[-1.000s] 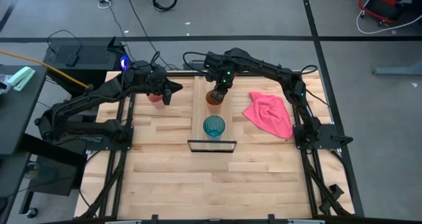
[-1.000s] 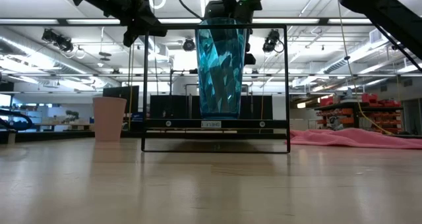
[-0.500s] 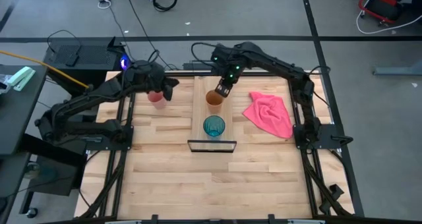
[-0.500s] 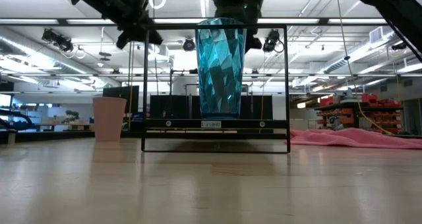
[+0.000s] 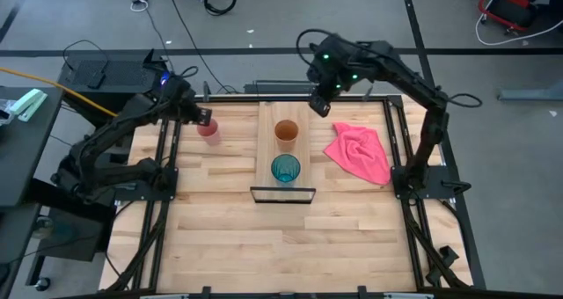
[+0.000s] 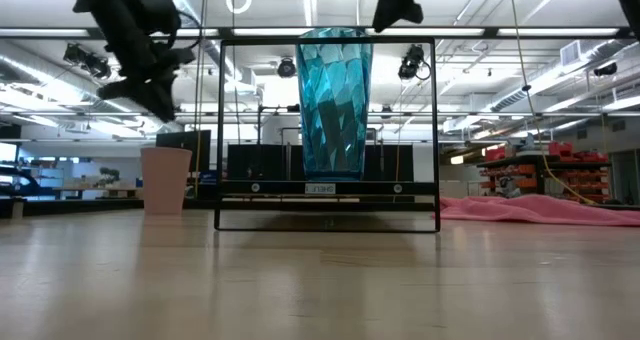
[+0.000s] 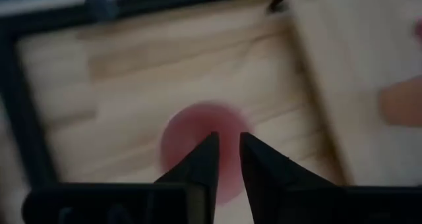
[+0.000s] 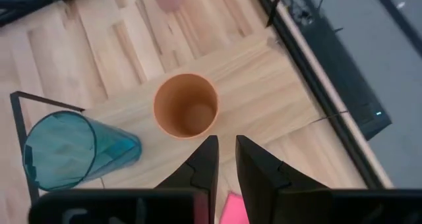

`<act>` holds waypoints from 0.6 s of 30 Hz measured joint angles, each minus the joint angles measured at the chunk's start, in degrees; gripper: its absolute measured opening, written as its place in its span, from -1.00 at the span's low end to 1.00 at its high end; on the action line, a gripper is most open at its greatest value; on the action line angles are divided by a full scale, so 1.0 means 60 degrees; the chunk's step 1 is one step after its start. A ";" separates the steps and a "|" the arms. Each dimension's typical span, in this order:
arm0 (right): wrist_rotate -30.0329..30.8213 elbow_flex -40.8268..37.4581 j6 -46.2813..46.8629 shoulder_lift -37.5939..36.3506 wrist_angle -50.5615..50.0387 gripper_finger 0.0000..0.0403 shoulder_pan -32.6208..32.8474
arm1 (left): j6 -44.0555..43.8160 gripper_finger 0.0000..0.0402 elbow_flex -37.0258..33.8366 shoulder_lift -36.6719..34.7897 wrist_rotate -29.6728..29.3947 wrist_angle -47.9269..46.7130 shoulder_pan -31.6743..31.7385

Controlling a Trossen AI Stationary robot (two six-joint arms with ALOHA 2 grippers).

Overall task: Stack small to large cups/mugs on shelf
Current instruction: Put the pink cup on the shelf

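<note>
Overhead, the left gripper [image 5: 204, 117], fingers nearly together and empty, should spread and straddle the pink cup [image 5: 209, 132] squarely before closing.

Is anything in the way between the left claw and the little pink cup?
Nothing visible is. The left gripper hangs just above the pink cup, which stands alone on the table beside the shelf. The gap between them looks clear.
</note>
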 joint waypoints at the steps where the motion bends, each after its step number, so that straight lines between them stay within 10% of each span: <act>1: 0.0072 0.0000 -0.0009 -0.0095 0.0000 -0.70 0.0000 | 0.0000 -0.64 0.0000 0.0017 -0.0006 -0.0252 0.0160; 18: 0.0228 0.0000 -0.0084 -0.0348 -0.0076 -0.70 -0.0040 | 0.0361 -0.51 -0.0004 0.1883 -0.0164 -0.0921 0.1042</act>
